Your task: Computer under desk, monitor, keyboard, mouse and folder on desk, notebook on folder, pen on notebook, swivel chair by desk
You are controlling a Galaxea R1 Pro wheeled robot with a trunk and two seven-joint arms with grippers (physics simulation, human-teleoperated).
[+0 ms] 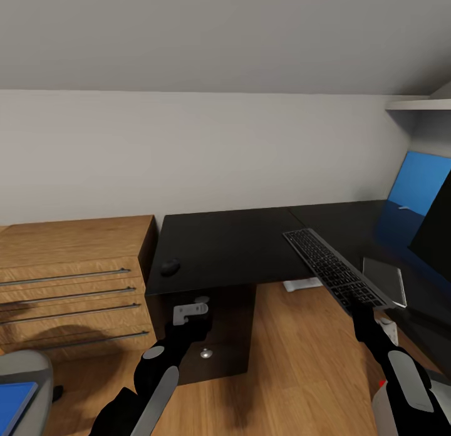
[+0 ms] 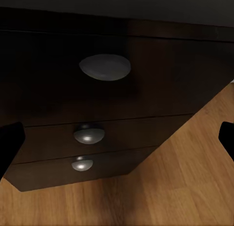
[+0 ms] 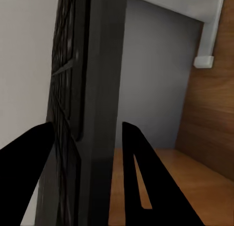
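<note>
One hand around keyboard.

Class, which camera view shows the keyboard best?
The head view: the keyboard shows whole, keys visible, tilted above the desk edge. The right wrist view shows only its edge, clamped by the right pincer.

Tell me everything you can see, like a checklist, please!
Surface: desk, glossy black top, drawer knobs below.
Job's things: keyboard held tilted over the desk's front edge; mouse on desk; monitor at right; folder on swivel chair.
Clutter: flat grey slab on desk, right of the keyboard.
Grippers: right gripper clamps the keyboard; left gripper open, empty, facing the drawers.
Cables: nothing seen.
Surroundings: light-wood cabinet, wooden floor, white wall.
</note>
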